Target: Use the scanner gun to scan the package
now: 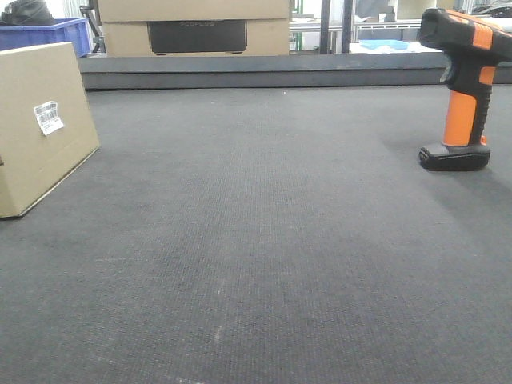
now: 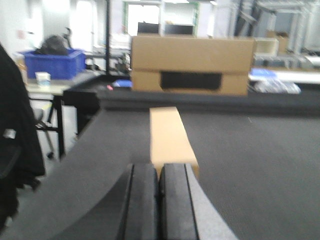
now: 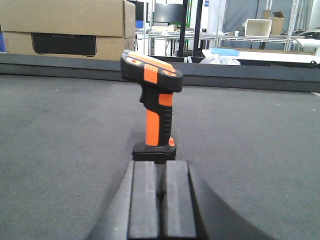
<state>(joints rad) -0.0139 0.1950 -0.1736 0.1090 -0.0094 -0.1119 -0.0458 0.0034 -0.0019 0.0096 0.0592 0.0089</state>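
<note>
The package [image 1: 40, 124], a plain tan box with a small white barcode label [image 1: 49, 117], stands at the left of the dark mat; the left wrist view shows its narrow top [image 2: 169, 135] straight ahead. My left gripper [image 2: 159, 172] is shut and empty just short of it. At the right, the scanner gun [image 1: 464, 88] stands upright on its flat black base, with its black head, orange stripe and orange handle. In the right wrist view it [image 3: 154, 107] rises directly in front of my right gripper [image 3: 160, 167], which is shut with nothing held. Neither gripper shows in the front view.
Larger cardboard boxes with a dark printed panel [image 1: 196, 28] sit behind the raised back edge of the mat [image 1: 264, 72]. A blue bin [image 1: 48, 34] stands at the back left. The table's left edge drops off beside a chair [image 2: 45, 130].
</note>
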